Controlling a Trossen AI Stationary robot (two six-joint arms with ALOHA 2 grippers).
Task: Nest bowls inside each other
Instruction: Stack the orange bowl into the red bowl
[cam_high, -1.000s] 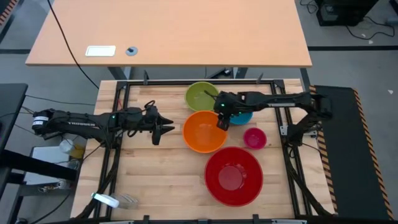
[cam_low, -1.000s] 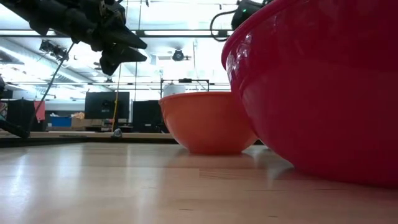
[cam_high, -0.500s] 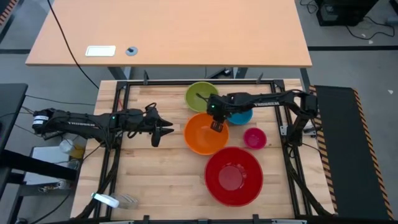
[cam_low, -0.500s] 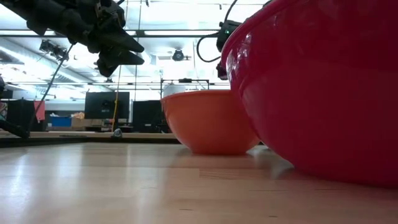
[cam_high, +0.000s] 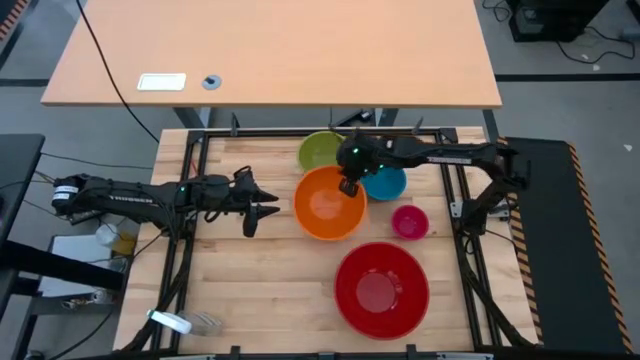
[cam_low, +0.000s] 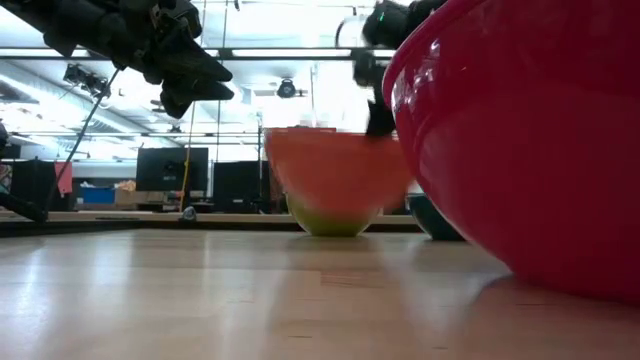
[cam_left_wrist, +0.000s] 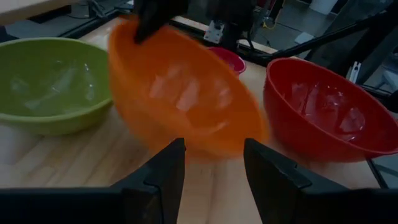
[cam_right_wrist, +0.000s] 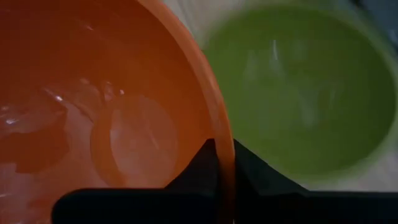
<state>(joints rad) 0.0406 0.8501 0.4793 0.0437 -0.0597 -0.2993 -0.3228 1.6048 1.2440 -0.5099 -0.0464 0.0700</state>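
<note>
My right gripper (cam_high: 349, 188) is shut on the orange bowl (cam_high: 326, 203), which hangs above the middle of the table. The lime green bowl (cam_high: 318, 150) stands on its base at the far edge, and the low view shows it under the raised orange bowl (cam_low: 335, 165). The blue bowl (cam_high: 390, 184) and the small pink bowl (cam_high: 409, 221) stand to the right. The large red bowl (cam_high: 381, 290) sits near the front edge. My left gripper (cam_high: 268, 202) hovers open, left of the orange bowl, holding nothing. My right gripper pinches the orange bowl's rim (cam_right_wrist: 219, 134) on its far right side, one finger inside the bowl and one outside. The fingers slant down from above and from the right. The bowl is tilted and lifted clear of the table.
The table is wooden (cam_high: 250, 290) with a black frame around it, and bare wood lies at its near left. A small white object (cam_high: 170, 322) lies at the near left corner. A separate desk (cam_high: 270, 50) stands beyond the far edge.
My right gripper has taken hold of the orange bowl's rim and gone up and a little toward the far edge. The bowl has come off the table and tipped. The red bowl has slid a little toward the near right.
</note>
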